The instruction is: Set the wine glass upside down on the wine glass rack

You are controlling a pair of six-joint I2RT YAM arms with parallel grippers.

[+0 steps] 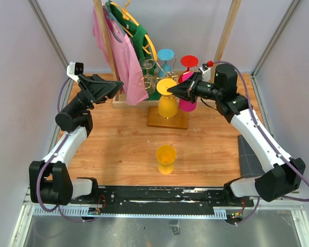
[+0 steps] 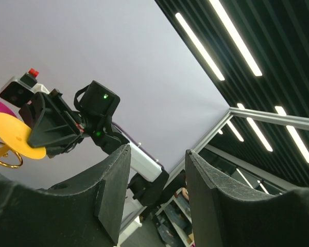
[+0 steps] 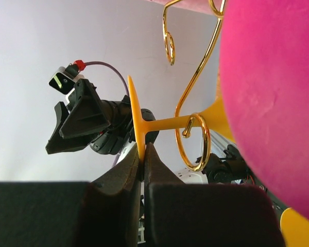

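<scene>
A yellow wine glass (image 1: 168, 105) hangs upside down at the wine glass rack (image 1: 148, 81), a thin gold wire stand on a small wooden base (image 1: 179, 122). My right gripper (image 1: 172, 91) is shut on the rim of its flat foot (image 3: 135, 116). The stem runs past a curled gold arm (image 3: 200, 141), and I cannot tell if it rests on that arm. A second yellow wine glass (image 1: 166, 158) stands alone on the table, nearer the arms. My left gripper (image 2: 157, 149) is open, holds nothing and is raised left of the rack, pointing toward it.
Pink (image 1: 187, 104), red (image 1: 189, 62), blue (image 1: 166, 54) and clear (image 1: 148, 65) glasses also hang on the rack. The pink bowl (image 3: 268, 92) is close by my right fingers. A wooden clothes rail (image 1: 105, 41) with pink and green shirts stands behind my left gripper.
</scene>
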